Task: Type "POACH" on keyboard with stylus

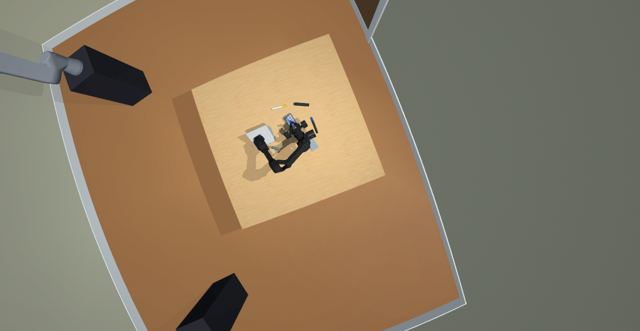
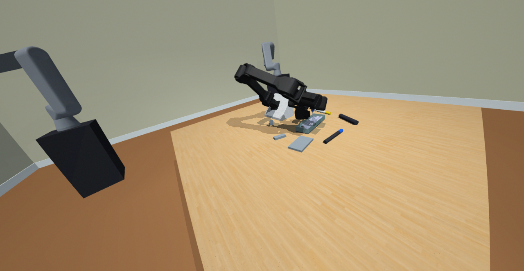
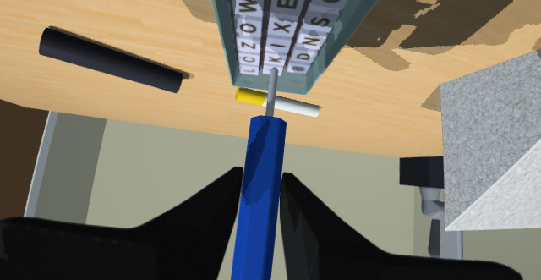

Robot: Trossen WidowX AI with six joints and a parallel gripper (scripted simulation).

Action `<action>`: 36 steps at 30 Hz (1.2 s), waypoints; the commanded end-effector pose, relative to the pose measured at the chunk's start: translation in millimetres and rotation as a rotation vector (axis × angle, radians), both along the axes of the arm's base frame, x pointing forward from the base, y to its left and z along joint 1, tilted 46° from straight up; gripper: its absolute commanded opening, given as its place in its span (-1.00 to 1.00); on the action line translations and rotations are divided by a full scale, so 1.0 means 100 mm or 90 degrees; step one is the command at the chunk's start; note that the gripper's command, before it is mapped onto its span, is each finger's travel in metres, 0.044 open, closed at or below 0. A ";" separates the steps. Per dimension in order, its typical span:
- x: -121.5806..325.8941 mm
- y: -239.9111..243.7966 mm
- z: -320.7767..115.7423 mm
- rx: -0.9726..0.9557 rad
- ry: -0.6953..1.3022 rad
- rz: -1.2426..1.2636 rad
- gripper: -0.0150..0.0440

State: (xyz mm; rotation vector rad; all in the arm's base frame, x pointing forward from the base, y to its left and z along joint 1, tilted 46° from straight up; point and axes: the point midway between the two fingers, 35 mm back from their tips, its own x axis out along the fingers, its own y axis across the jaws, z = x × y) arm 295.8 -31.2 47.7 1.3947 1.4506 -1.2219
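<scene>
My gripper point(image 3: 262, 178) point(image 1: 294, 125) point(image 2: 302, 115) is shut on the blue stylus point(image 3: 261, 166), which stands upright between the black fingers. Its thin grey tip point(image 3: 272, 77) is at the middle key of the end row of the keyboard point(image 3: 284, 28) point(image 1: 288, 117) point(image 2: 310, 123); I cannot tell whether it is touching the key. The keyboard is a teal-framed block of pale lettered keys lying flat on the wooden desk. Its far rows are cut off at the top of the wrist view.
A yellow-capped white marker point(image 3: 292, 106) point(image 1: 279, 106) point(image 2: 324, 112) lies just beyond the keyboard's end. Also on the desk are a black cylinder point(image 3: 110, 62) point(image 1: 301, 104) point(image 2: 348, 119), a blue-tipped black pen point(image 1: 314, 125) point(image 2: 332, 136), a grey plate point(image 2: 300, 143), a small grey block point(image 2: 279, 136) and a grey wedge point(image 3: 490, 145) point(image 1: 260, 133).
</scene>
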 end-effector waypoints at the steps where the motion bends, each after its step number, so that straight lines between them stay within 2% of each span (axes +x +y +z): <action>1: -0.05 -0.17 0.23 -0.003 -0.010 0.001 -0.49; 7: -0.21 -0.37 0.50 -0.003 -0.010 0.000 -0.49; 21: -0.24 -0.51 0.36 -0.003 -0.010 0.000 -0.49; 24: -0.24 -0.51 0.34 -0.004 -0.010 0.000 -0.22; 36: -0.25 -0.54 0.31 -0.004 -0.010 0.000 -0.22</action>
